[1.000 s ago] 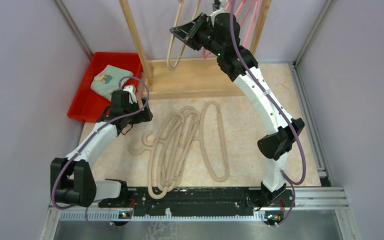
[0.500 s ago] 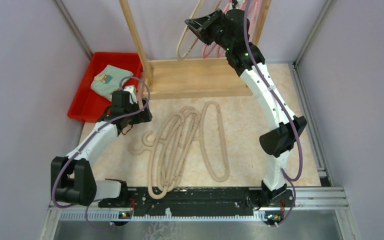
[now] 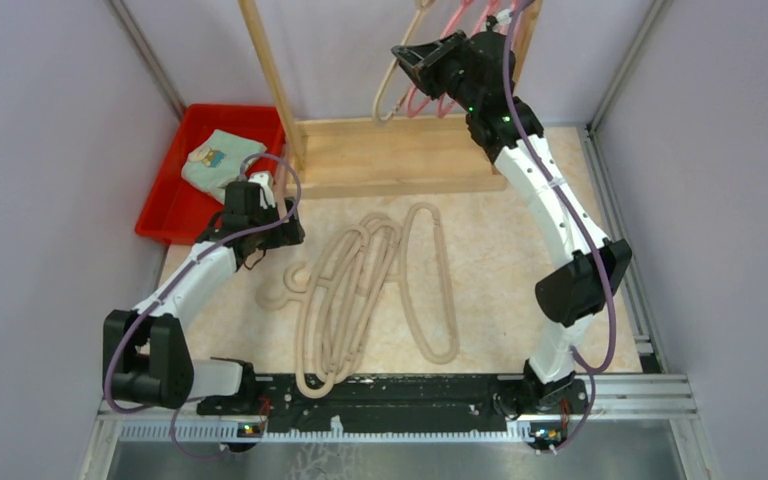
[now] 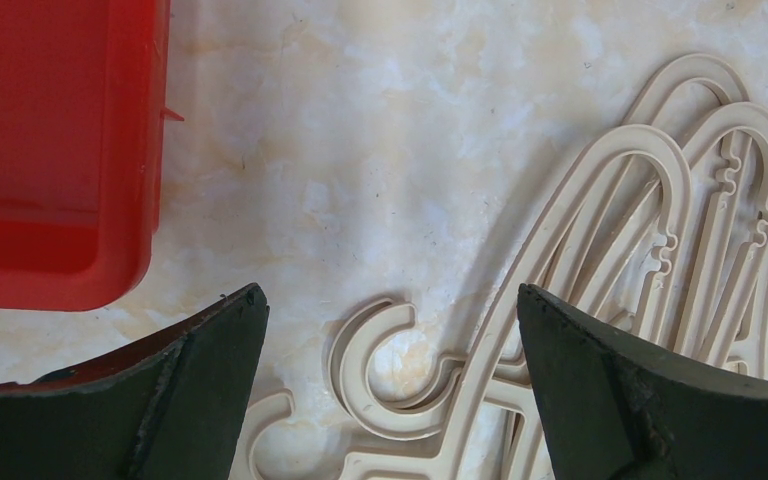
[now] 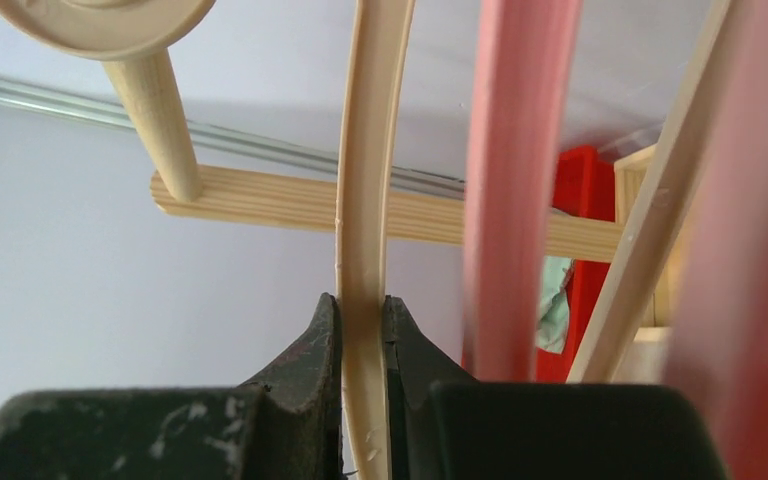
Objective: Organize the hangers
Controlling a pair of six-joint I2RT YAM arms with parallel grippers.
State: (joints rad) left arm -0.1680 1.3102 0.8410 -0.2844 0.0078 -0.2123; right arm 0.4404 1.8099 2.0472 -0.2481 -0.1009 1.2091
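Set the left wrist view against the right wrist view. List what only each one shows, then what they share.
Only the left wrist view: the open left gripper above a pile of beige hangers lying on the marbled table. Only the right wrist view: the right gripper shut on one beige hanger, a blurred pink hanger beside it, and the wooden rack bars. Both: the red bin, large in the left wrist view, a sliver behind the rack in the right.
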